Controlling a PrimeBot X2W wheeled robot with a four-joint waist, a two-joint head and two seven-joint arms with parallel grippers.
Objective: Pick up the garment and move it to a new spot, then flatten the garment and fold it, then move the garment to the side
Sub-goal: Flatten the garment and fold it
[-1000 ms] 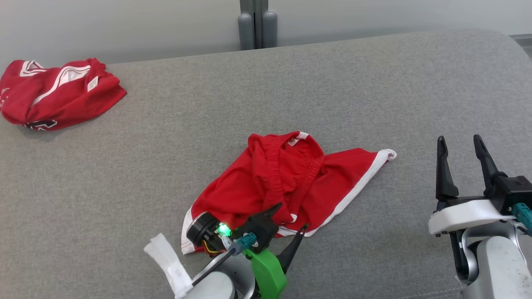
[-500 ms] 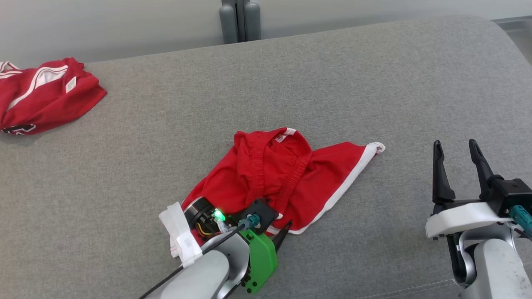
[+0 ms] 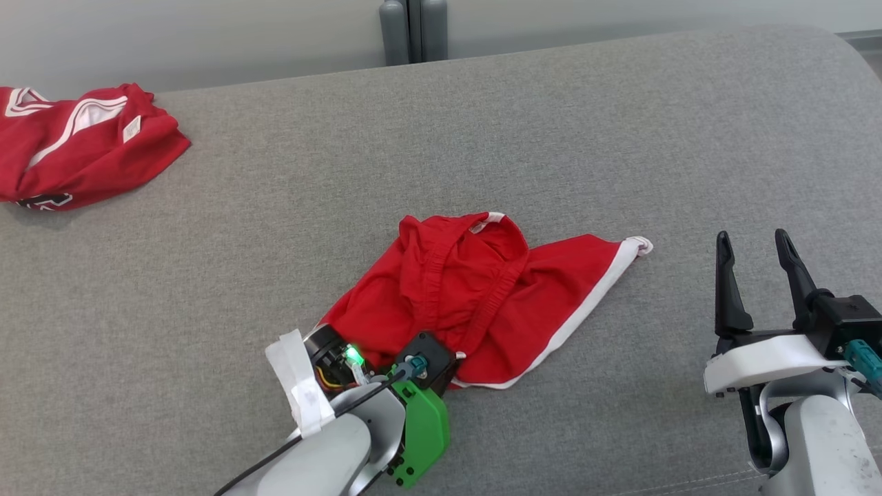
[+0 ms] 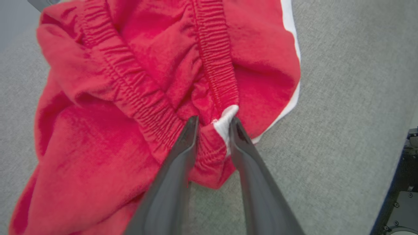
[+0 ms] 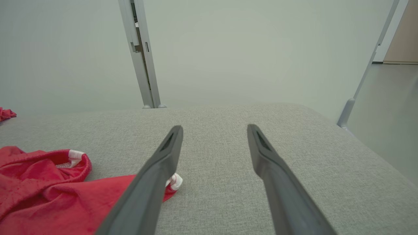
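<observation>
Pinching a small bunch of shorts (image 3: 482, 296) in left gripper (image 4: 214, 122), with right gripper (image 3: 751, 238) spread and idle. Shallow bite, might slip free on lifting.

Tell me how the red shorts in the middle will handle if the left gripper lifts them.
The red shorts will probably hang floppy: they lie crumpled in soft folds. Pinched by the left gripper near the elastic waistband, they likely bunch and dangle unevenly. They look thin and light, so may drag on the textured grey cushion.
</observation>
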